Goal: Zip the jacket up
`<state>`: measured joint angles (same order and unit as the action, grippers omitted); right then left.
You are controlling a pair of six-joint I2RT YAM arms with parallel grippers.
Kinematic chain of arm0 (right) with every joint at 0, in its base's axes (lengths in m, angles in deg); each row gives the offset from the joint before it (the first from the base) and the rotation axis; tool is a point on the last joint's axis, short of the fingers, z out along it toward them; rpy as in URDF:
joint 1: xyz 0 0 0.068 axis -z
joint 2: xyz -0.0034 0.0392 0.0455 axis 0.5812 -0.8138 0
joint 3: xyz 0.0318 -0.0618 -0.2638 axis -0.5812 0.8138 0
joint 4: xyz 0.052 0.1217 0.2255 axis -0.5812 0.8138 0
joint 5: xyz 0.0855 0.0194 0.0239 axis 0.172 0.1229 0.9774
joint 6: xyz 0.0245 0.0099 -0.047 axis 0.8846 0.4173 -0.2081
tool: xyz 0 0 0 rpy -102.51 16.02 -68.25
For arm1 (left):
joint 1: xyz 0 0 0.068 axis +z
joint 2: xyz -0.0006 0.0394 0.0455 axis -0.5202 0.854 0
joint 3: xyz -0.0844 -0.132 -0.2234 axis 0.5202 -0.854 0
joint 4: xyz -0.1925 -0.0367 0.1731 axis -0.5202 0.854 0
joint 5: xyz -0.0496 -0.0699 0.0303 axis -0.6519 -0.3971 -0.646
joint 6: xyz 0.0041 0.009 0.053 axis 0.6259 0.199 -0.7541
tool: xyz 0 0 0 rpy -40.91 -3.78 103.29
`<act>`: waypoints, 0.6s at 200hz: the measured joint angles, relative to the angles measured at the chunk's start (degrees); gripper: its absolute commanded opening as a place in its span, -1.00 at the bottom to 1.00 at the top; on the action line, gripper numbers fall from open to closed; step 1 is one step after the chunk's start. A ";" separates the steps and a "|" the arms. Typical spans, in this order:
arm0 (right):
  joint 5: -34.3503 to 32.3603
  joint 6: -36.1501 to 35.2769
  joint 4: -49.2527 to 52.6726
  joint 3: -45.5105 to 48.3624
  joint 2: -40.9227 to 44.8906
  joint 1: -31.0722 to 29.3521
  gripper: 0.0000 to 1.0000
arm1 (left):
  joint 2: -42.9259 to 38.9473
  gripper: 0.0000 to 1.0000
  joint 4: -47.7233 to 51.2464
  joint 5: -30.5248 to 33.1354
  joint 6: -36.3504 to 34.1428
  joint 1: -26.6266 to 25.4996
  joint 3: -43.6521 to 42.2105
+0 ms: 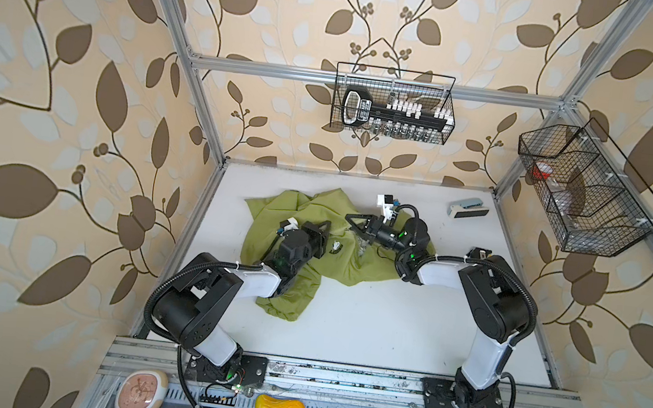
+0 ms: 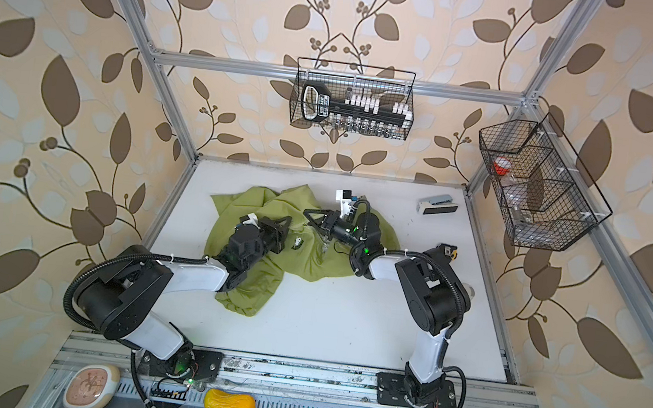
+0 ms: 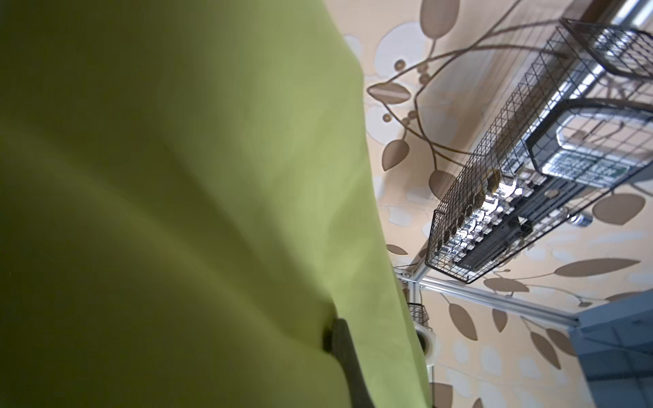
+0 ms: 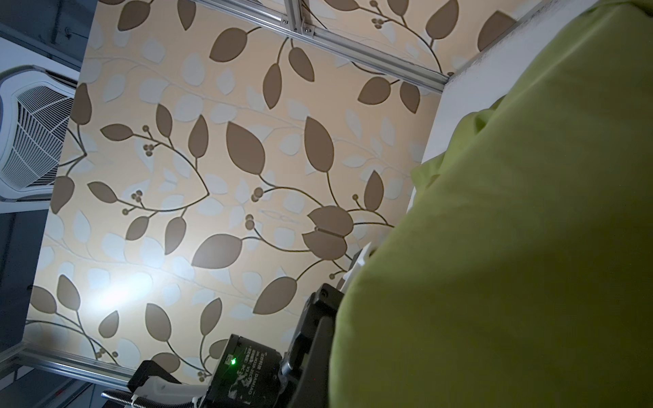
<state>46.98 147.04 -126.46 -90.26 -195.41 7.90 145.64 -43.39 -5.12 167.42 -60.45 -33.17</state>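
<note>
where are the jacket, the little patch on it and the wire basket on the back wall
jacket point(image 1: 351, 268): in a top view, green fabric below the patch
patch point(image 1: 335, 248): in a top view, its middle
wire basket point(image 1: 394, 70): in a top view, top rim

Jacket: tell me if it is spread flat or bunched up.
Bunched up. In both top views the jacket lies in rumpled folds on the table, not flat. Whether it is zipped, cannot tell.
</note>
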 measured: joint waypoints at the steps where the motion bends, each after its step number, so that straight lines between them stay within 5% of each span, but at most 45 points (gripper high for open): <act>1: 0.00 -0.07 0.04 0.00 0.00 0.00 -1.00 | -0.04 -1.00 0.37 -0.24 0.04 0.02 0.15; 62: 1.25 -4.96 4.02 -0.07 0.07 0.17 -1.00 | -12.15 -1.00 38.73 -7.26 -16.00 1.44 19.34; 120: 2.49 -6.71 4.07 -0.35 0.74 0.98 -1.00 | -3.56 -1.00 69.83 -17.40 -37.13 4.20 41.81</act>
<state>49.47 140.33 -122.39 -90.61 -194.67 8.88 142.08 26.44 -22.51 130.28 -56.25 8.64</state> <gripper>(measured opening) 0.048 0.064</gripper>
